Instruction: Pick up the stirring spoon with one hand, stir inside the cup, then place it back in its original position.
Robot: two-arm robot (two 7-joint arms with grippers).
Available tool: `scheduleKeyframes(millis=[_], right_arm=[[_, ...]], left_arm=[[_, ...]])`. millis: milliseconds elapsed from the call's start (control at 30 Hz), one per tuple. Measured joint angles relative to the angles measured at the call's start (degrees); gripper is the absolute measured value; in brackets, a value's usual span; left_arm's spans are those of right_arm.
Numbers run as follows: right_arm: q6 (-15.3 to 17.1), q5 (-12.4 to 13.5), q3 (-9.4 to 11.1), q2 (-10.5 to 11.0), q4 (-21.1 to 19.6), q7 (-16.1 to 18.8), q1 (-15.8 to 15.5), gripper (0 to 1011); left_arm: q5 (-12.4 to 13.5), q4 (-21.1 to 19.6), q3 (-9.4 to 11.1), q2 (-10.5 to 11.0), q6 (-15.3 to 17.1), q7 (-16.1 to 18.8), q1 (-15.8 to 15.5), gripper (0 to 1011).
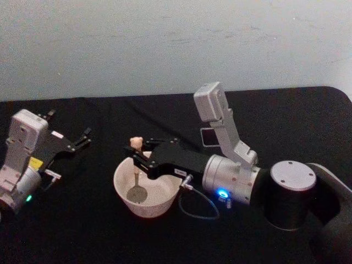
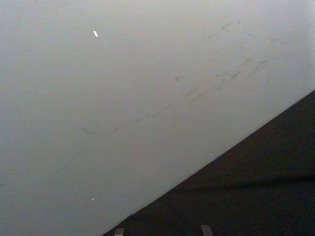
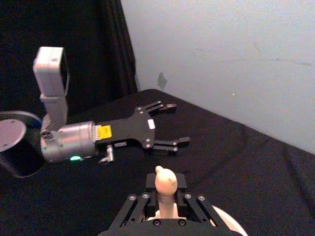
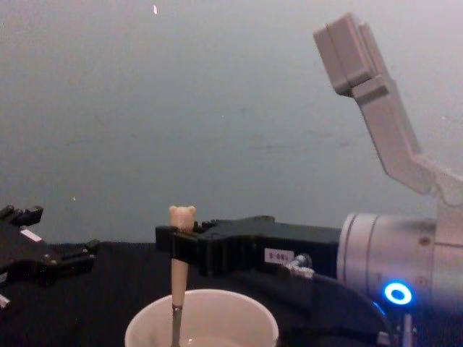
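The cream-white cup (image 1: 149,209) stands at the middle of the black table. The stirring spoon (image 1: 136,143) stands nearly upright in it, its bear head above the rim and its round bowl down on the cup's floor. My right gripper (image 1: 137,158) reaches in from the right, shut on the spoon's beige handle just under the bear head. From the chest, the spoon (image 4: 180,220) reaches down into the cup (image 4: 242,302) from the right gripper (image 4: 176,247). The right wrist view shows the spoon (image 3: 165,184) and the cup's rim (image 3: 231,223). The original position is hidden.
My left gripper (image 1: 82,138) is parked open over the table's left side, well apart from the cup; it is also seen as the left gripper (image 3: 169,125) and the left gripper (image 4: 52,242). A pale wall backs the table. A blue cable (image 1: 195,212) loops beside the cup.
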Motion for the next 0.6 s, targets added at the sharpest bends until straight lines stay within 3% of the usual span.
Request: scheduleKeyframes(millis=[333,600], right_arm=[[-0.69,-1.55,0.83,-2.36,3.17,-2.76,1.49,226],[-0.86,-2.0,2.78,-2.48,3.57,-3.94,0.94,226]], left_arm=[[0.0,0.0,0.0,0.0,0.0,0.0,0.0,1001],[0.0,0.0,0.0,0.0,0.0,0.0,0.0,1001]])
